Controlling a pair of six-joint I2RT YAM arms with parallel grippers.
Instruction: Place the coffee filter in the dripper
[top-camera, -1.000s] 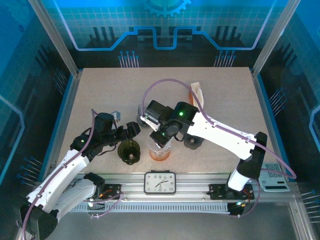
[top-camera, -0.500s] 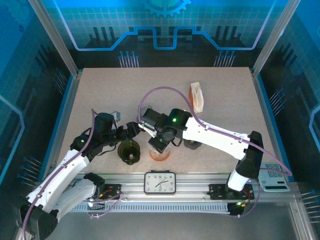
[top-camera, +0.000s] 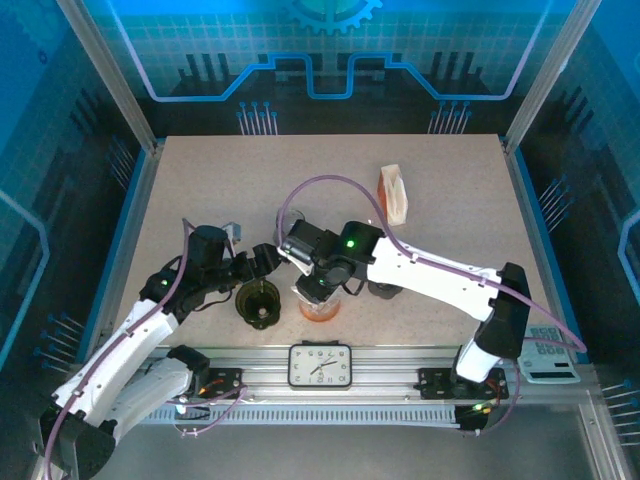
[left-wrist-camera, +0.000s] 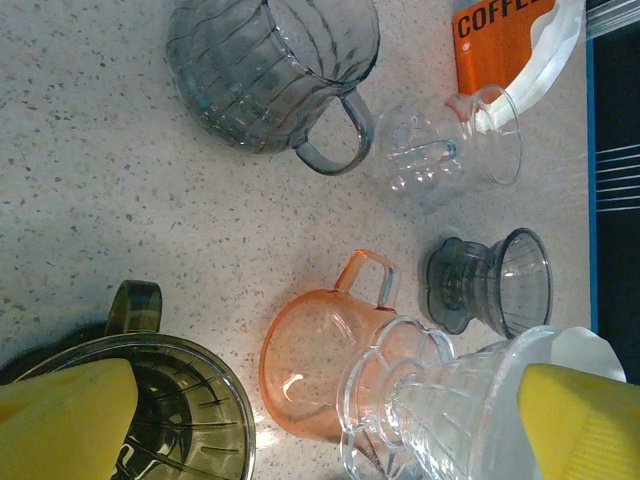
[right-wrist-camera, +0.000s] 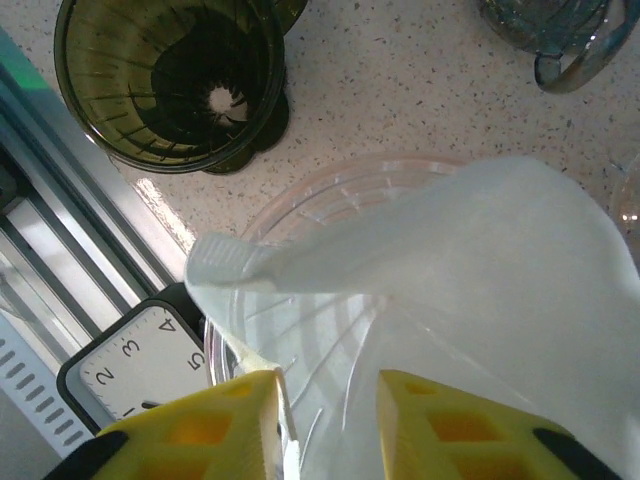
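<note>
A white paper coffee filter (right-wrist-camera: 450, 270) sits opened inside the clear ribbed dripper (right-wrist-camera: 262, 330), which stands on an orange glass server (left-wrist-camera: 310, 360). My right gripper (right-wrist-camera: 330, 385) hangs just above the dripper's rim. Its yellow fingers are apart, and the filter's near edge rests against the left finger (right-wrist-camera: 215, 420). From above, the right gripper (top-camera: 318, 290) covers the dripper. My left gripper (top-camera: 265, 260) is wide open just left of it. One of its fingertips (left-wrist-camera: 70, 410) is over an olive dripper, the other beside the filter (left-wrist-camera: 580, 345).
An olive-green dripper (top-camera: 259, 303) stands left of the orange server. Behind are a grey glass server (left-wrist-camera: 270, 70), a clear glass server and a dark grey dripper (left-wrist-camera: 490, 285). An orange filter packet (top-camera: 394, 190) lies further back. A clock (top-camera: 320, 365) sits on the front rail.
The right gripper brought the filter left and down into the clear dripper, and its fingers have parted. The left arm has stayed where it was, open.
</note>
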